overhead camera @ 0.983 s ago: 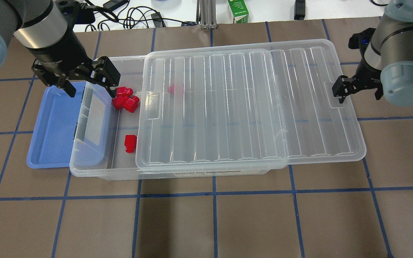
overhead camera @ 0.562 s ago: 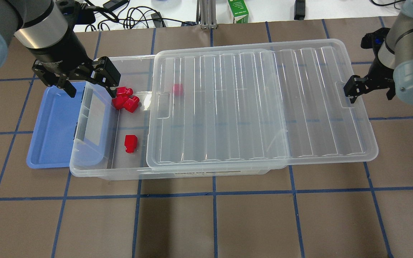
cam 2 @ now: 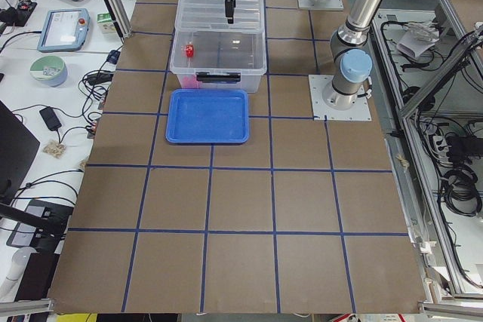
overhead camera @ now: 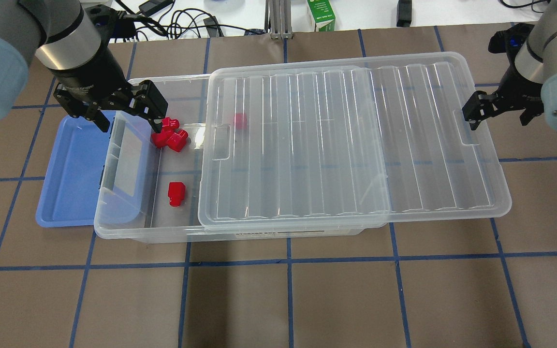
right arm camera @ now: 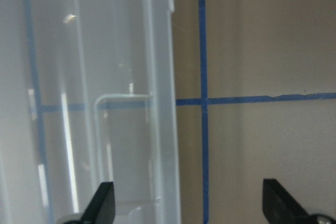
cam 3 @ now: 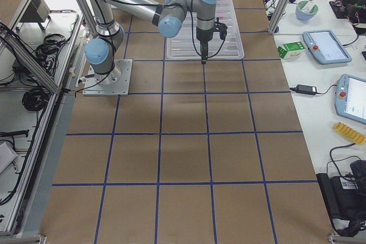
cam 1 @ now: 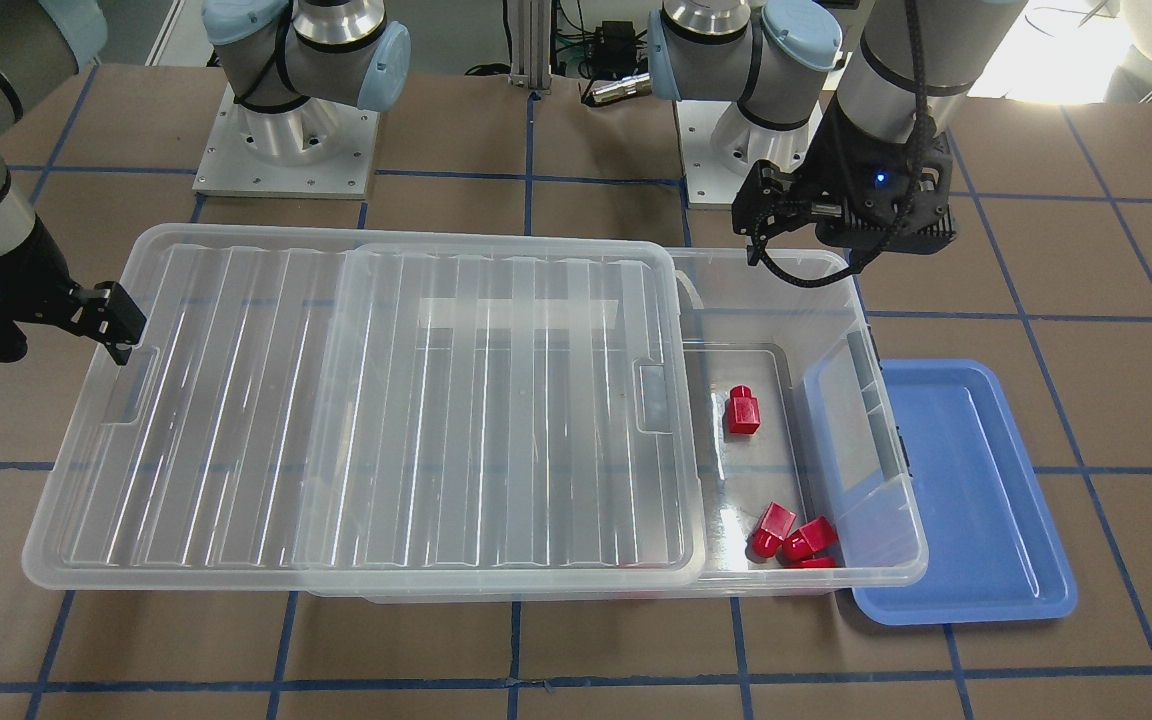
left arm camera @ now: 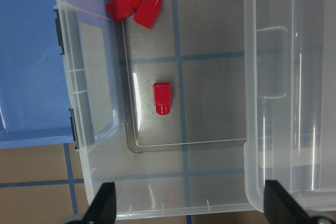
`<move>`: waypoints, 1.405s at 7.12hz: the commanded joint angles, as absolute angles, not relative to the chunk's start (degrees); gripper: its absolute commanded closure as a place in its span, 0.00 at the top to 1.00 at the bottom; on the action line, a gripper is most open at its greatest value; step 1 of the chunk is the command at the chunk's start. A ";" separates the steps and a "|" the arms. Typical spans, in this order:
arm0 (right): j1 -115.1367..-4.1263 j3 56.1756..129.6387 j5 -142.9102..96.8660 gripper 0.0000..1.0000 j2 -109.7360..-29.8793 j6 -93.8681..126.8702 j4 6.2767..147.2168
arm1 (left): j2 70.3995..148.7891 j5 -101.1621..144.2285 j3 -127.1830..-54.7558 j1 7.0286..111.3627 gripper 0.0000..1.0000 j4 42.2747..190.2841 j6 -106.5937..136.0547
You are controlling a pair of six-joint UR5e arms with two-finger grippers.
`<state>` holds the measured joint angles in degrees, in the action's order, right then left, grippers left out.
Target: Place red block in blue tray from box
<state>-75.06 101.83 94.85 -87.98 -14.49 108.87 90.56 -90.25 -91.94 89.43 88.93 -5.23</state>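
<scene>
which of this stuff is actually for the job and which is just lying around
For the job: red blocks, box, its lid slid partly aside, blue tray, left gripper, right gripper.

Lying about: green carton, cables, both past the table's far edge.

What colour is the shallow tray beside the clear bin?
The tray is light blue, clearest in the exterior left view.

Robotics lab: teach pendants (cam 3: 327, 46), cables.

The tray (overhead camera: 70, 169) sits beside the box's (overhead camera: 128, 233) left end. Blocks (overhead camera: 176, 193) lie inside, left of the lid (overhead camera: 356, 145).
</scene>
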 commanded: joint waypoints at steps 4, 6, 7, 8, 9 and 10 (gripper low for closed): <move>-85.78 89.91 89.82 1.00 -91.41 -3.08 92.55 | 96.85 -89.83 -106.43 88.51 1.00 65.13 -15.54; -85.87 89.39 90.00 1.00 -91.41 -0.81 92.29 | 97.90 -89.56 -108.44 88.68 1.00 65.13 -11.03; -85.87 89.12 90.09 1.00 -91.41 -0.79 92.29 | 98.17 -89.56 -108.80 87.64 1.00 65.21 -10.99; -85.87 89.12 90.35 1.00 -91.41 -0.79 92.20 | 98.96 -89.47 -109.24 85.97 1.00 65.56 -10.12; -85.87 89.12 90.35 1.00 -91.49 -0.79 91.76 | 99.31 -89.47 -110.81 85.87 1.00 65.04 -8.11; -85.87 89.21 90.44 1.00 -91.84 -0.79 91.50 | 99.49 -89.47 -111.96 85.70 1.00 64.95 -7.13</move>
